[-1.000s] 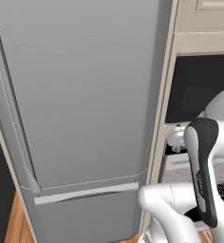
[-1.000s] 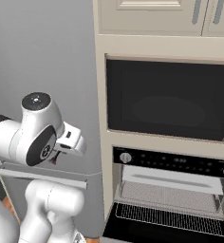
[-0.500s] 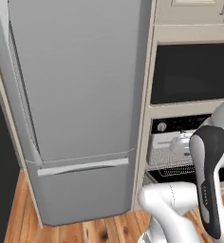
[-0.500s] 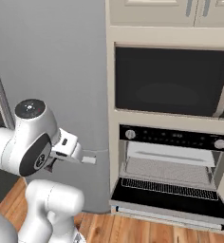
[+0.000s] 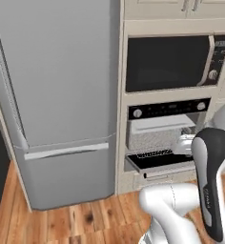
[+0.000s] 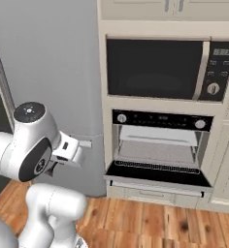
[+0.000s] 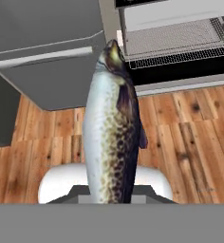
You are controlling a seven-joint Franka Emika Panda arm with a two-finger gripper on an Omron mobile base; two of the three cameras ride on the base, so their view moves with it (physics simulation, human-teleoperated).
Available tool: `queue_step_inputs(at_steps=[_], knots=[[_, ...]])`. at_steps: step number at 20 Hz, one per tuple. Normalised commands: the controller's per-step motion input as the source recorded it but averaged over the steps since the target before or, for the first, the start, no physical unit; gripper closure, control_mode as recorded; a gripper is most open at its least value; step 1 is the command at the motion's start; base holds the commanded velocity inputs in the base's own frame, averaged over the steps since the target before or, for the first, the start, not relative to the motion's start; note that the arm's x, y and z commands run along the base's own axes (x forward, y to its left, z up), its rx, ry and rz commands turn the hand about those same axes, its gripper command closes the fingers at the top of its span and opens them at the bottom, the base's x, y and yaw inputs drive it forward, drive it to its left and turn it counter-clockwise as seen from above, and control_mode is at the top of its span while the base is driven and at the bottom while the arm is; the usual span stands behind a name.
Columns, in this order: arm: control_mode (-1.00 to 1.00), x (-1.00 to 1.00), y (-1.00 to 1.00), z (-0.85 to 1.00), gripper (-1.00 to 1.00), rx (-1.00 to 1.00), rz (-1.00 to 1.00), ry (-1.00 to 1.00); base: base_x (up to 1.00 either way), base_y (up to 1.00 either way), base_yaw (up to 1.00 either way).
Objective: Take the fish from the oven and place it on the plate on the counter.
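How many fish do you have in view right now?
1. The fish hangs in the gripper in the hand view, above the wood floor, in front of the open oven. Others could be hidden.

Open oven (image 5: 164, 138) right of grey fridge (image 5: 57, 105)

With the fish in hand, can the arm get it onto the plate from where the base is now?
Probably not yet. The gripper holds the fish, but ahead are the fridge, the open oven and wood floor; the base likely must drive first.
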Motion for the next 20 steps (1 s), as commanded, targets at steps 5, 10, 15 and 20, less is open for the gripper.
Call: queue_step_inputs(at_steps=[5,10,15,20], knots=[[1.00,0.00,0.00,0.00,1.00,0.00,0.00,0.00,0.09,-0.84,-0.57],[1.00,0.00,0.00,0.00,1.00,0.00,0.00,0.00,0.12,-0.34,-0.87],[1.00,0.00,0.00,0.00,1.00,0.00,0.00,0.00,0.00,0.00,-1.00],[1.00,0.00,0.00,0.00,1.00,0.00,0.00,0.00,0.00,0.00,-1.00]])
